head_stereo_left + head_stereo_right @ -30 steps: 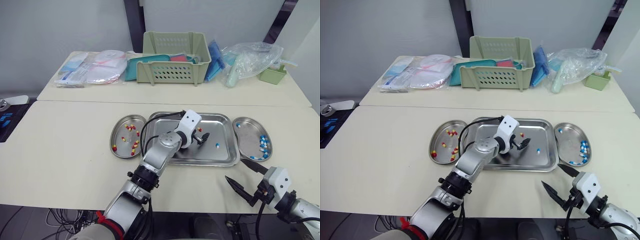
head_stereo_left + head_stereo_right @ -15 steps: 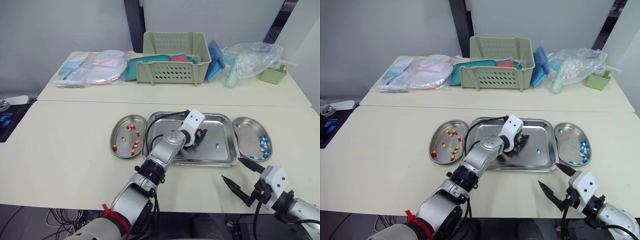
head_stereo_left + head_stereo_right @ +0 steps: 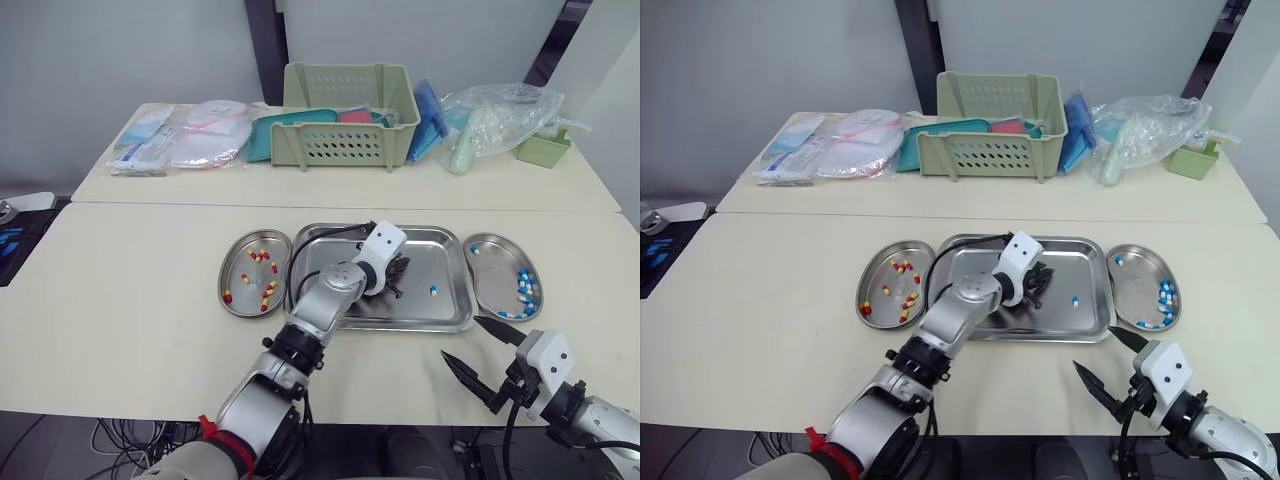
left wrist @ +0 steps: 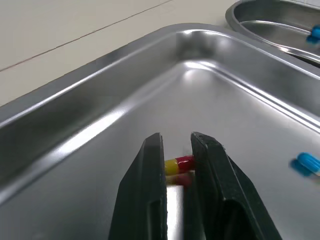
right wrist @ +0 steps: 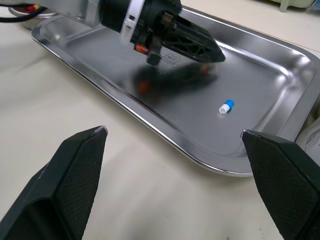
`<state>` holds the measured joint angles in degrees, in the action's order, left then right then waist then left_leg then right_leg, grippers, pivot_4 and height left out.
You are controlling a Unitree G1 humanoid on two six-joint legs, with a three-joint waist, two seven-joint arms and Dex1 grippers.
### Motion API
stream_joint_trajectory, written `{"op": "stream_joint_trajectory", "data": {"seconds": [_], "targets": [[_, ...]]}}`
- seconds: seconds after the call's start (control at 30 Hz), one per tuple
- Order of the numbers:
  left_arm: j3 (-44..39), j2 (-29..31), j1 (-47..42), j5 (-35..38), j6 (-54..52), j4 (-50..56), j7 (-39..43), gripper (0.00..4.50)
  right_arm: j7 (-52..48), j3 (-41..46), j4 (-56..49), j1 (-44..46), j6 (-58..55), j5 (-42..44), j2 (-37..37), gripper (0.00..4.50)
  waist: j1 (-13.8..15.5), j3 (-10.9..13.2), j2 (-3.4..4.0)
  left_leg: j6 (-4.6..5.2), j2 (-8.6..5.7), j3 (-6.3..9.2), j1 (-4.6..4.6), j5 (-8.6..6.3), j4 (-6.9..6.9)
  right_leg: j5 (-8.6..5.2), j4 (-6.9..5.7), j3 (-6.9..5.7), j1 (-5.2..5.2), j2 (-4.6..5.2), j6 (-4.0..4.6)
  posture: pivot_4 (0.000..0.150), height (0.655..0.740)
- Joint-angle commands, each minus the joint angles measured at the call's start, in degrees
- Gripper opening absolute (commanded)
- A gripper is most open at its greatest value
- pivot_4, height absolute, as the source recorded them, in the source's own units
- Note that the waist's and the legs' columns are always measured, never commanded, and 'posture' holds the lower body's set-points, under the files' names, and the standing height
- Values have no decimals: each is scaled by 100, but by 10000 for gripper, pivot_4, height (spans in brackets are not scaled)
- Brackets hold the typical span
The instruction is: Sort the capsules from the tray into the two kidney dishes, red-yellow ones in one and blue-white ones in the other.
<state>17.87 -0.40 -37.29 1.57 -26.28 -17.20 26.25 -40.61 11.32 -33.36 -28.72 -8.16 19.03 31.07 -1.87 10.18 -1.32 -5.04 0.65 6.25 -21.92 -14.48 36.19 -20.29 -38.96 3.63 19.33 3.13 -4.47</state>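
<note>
The left claw is down in the tray, toward its far middle, and its two fingers are closed on a red-yellow capsule that sits crosswise between the tips. The capsule's reflection shows right under it on the metal, and I cannot tell if it is touching the tray floor or just off it. A blue-white capsule lies loose on the tray floor near the claw, on its right, apart from it. The left dish sits just beside the tray's left edge and holds a scatter of red-yellow capsules. The right dish sits just beside the tray's right edge and holds blue-white ones, most of them toward its near right side. The right claw hangs over the tabletop in front of the tray's near right corner, its fingers spread wide and holding nothing. On the far tabletop stand a green basket, some packets to its left, and a clear bag to its right.
</note>
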Motion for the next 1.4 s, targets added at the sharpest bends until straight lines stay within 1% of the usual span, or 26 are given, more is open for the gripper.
{"op": "stream_joint_trajectory", "data": {"seconds": [0.03, 0.13, 0.2, 0.27, 0.37, 0.5, 0.63, 0.77, 0.9, 1.03, 1.1, 1.13, 1.33, 1.37, 1.4], "targets": [[18, 652, 363, 235, -634, 1693, 630, 4417, -155, -43, -213, 22, 158, -112, 196, 45000, 10, -2, 3, -1, 0, 1, 0, 1, 0, 0, 0, -2, -2, 0, 0, 1500, 7400], [-239, 1355, 764, 508, -1152, 2798, 977, 4416, -275, -124, -227, 106, 181, -86, 300, 45000, 4, -4, 7, -7, 2, -2, 0, 4, -1, 0, 2, 3, -1, 0, 0, 1500, 7400], [-655, 1851, 1005, 800, -1575, 3429, 1129, 4416, -455, -227, -273, 176, 168, -38, 429, 45000, 13, -4, 9, -10, 3, 2, 1, 5, -1, 0, 0, -1, -1, 0, 0, 1500, 7400], [-1039, 2259, 1186, 1004, -1852, 3836, 1205, 4416, -620, -329, -307, 245, 154, 7, 543, 45000, 9, -4, 7, 2, 3, 3, 1, -1, 2, 0, -1, -2, -3, 0, 0, 1500, 7400], [-1604, 2848, 1452, 1183, -2157, 4185, 1232, 4416, -862, -589, -363, 471, 77, 101, 690, 45000, 9, -4, 7, 4, 3, 5, 2, -2, 2, 0, -1, -4, -4, 0, 0, 1500, 7400], [-2193, 3417, 1971, 1323, -2153, 4376, 1247, 4416, -1055, -1077, -367, 1199, -86, 247, 710, 45000, 0, -3, 6, 5, 5, 5, 4, -2, 1, 0, 0, -3, -4, 0, 0, 1500, 7400], [-2623, 3646, 2334, 1502, -2312, 4471, 1142, 4416, -1227, -1372, -256, 1913, -229, 400, 696, 45000, 15, 1, -1, 5, 4, 7, 2, -2, 2, 0, 0, -5, -4, 0, 0, 1500, 7400], [-2861, 3747, 2603, 1583, -2397, 4555, 999, 4416, -1387, -1560, -112, 2385, -332, 472, 719, 45000, 31, 2, -5, 5, 4, 13, -2, -3, 1, 0, 3, -10, -3, 0, 0, 1500, 7400], [-2917, 3732, 2783, 1610, -2320, 4559, 877, 4416, -1378, -1644, -58, 2628, -460, 486, 678, 45000, 22, 3, -6, 5, 4, 12, -2, -3, 1, 0, 2, -9, -2, 1, 1, 1500, 7400], [-3011, 3587, 2831, 1782, -2278, 4475, 778, 4416, -1301, -1690, -143, 2619, -543, 453, 668, 45000, 22, 3, -7, 5, 5, 12, -2, -3, 1, 0, 1, -9, -1, 0, 1, 1500, 7400], [-3106, 3556, 2794, 1879, -2332, 4406, 743, 11534, -1230, -1685, -184, 2554, -549, 403, 679, 45000, 21, 3, -6, 5, 5, 11, -2, -3, 1, 0, 1, -8, -1, 0, 1, 1500, 7400], [-3120, 3563, 2782, 1908, -2331, 4385, 746, 13513, -1208, -1683, -191, 2534, -549, 387, 681, 45000, 19, 3, -6, 5, 5, 11, -2, -3, 1, 0, 1, -9, -1, 0, 1, 1500, 7400], [-3139, 3610, 2731, 2040, -2283, 4409, 771, 33243, -1060, -1729, -243, 2337, -466, 234, 640, 45000, 19, 3, -6, 5, 5, 11, -1, -3, 1, 0, 0, -9, 0, 0, 1, 1500, 7400], [-3163, 3630, 2734, 2067, -2280, 4412, 789, 35648, -1049, -1735, -241, 2330, -464, 226, 633, 45000, 19, 3, -6, 5, 5, 12, -1, -3, 1, 0, 0, -9, 0, 0, 1, 1500, 7400], [-3189, 3661, 2741, 2095, -2290, 4423, 798, 39342, -1041, -1746, -231, 2330, -457, 216, 627, 45000, 19, 3, -6, 5, 5, 11, -1, -3, 1, 0, 0, -8, 0, 0, 1, 1500, 7400]]}}
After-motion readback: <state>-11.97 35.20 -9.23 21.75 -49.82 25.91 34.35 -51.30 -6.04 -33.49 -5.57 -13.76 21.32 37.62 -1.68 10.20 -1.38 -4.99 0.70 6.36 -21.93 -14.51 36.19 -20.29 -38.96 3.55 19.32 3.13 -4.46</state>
